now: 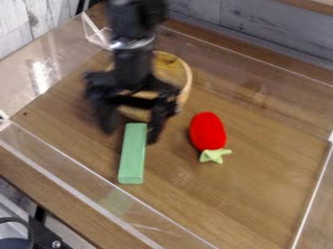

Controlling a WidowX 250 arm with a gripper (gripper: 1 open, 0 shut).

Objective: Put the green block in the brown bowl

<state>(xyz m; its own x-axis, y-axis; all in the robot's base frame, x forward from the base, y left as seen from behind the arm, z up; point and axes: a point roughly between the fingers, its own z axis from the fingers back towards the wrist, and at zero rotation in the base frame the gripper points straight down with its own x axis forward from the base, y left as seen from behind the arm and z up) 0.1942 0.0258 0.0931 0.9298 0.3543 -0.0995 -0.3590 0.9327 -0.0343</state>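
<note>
A flat light-green block (131, 157) lies on the wooden table, running toward the near edge. My gripper (129, 124) points down over the block's far end, open, one finger (101, 115) on each side of it. Whether the fingers touch the block or the table I cannot tell. The brown bowl (177, 76) sits right behind the gripper, mostly hidden by the arm; only its right rim shows.
A red strawberry-like toy (207, 131) with a green leaf lies to the right of the block. A clear plastic wall (78, 185) rings the table. A small clear stand (93, 31) is at the back left.
</note>
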